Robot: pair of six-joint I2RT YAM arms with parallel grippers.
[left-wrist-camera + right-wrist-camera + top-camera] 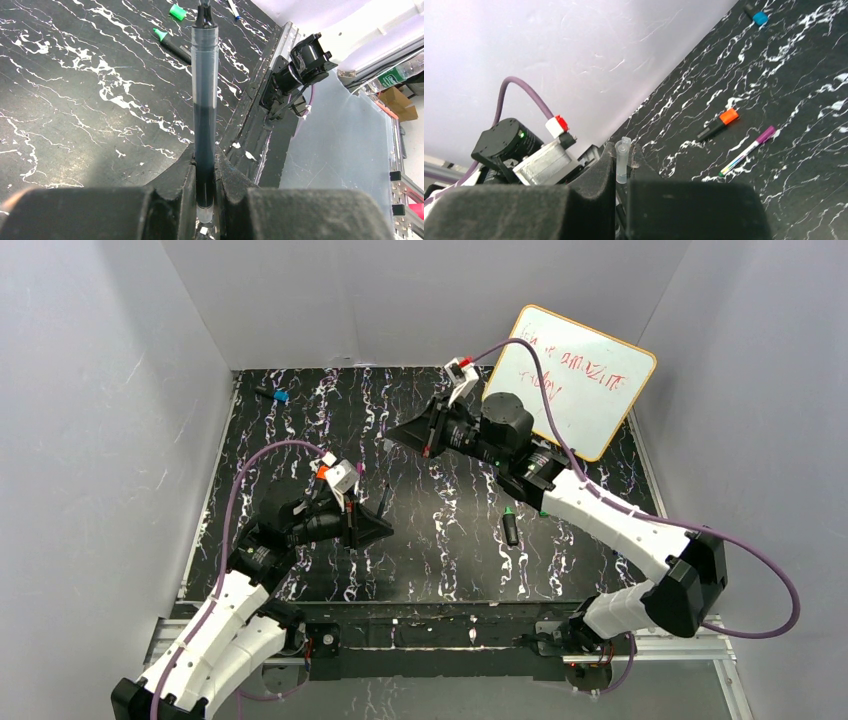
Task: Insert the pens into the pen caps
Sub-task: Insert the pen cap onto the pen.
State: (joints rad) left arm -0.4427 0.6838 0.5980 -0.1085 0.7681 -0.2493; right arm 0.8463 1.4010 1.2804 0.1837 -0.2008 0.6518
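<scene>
left gripper [205, 160] clamped tight on a slim dark pen [205, 75], way off down-left of the whiteboard [575, 380], pen poking straight out past the fingers, right gripper [623, 149] pinching a small clear cap [622, 167] just left of the whiteboard, green-tipped marker [510, 528] lying loose below the whiteboard

The whiteboard [600, 390], leaning at the far right corner of the counter [450, 540], is displaying red handwriting; only "amazing" is reading clearly, the remaining words being illegible.
</scene>
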